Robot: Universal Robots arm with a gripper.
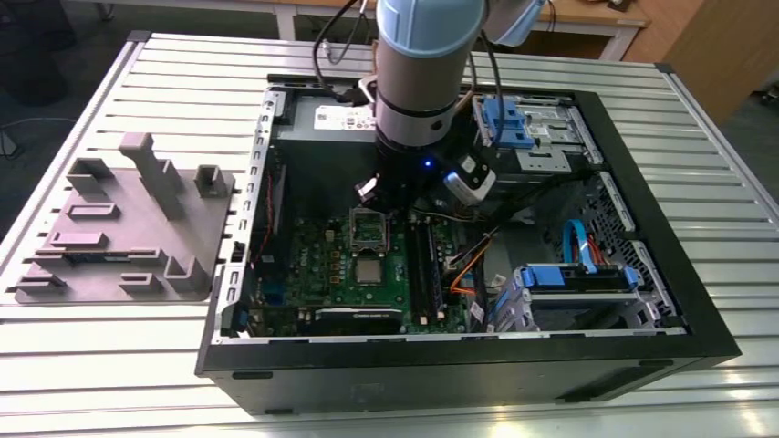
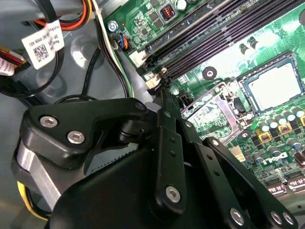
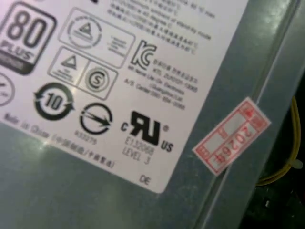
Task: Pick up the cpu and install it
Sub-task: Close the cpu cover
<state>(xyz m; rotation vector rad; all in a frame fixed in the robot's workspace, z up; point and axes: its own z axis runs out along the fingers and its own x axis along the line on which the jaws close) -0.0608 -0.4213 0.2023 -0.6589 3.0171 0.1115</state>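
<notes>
- A grey moulded fixture [image 1: 122,228] lies on the slatted table [image 1: 73,365] at the exterior view's left, apart from the open computer case [image 1: 462,370].
- Inside the case the green board [image 1: 323,265] lies flat. The cpu [image 1: 368,270] rests on it with its pale top up, in the socket, beside the socket's open metal frame.
- The arm [image 1: 420,64] stands near-vertical, entering from the top of the exterior view and reaching down into the case. Its wrist is over the socket area and shows 1 blue light.
- In the second wrist view the gripper [image 2: 163,88] points at the board near the long memory slots [image 2: 224,33]. It is apart from the cpu and not touching it. The gripper is closed.
- The first wrist view faces the labelled side of the grey power-supply box [image 3: 95,191], which carries 1 red-and-white sticker [image 3: 232,136].
- At the exterior view's right, 2 blue drive brackets [image 1: 505,123] sit inside the case.
</notes>
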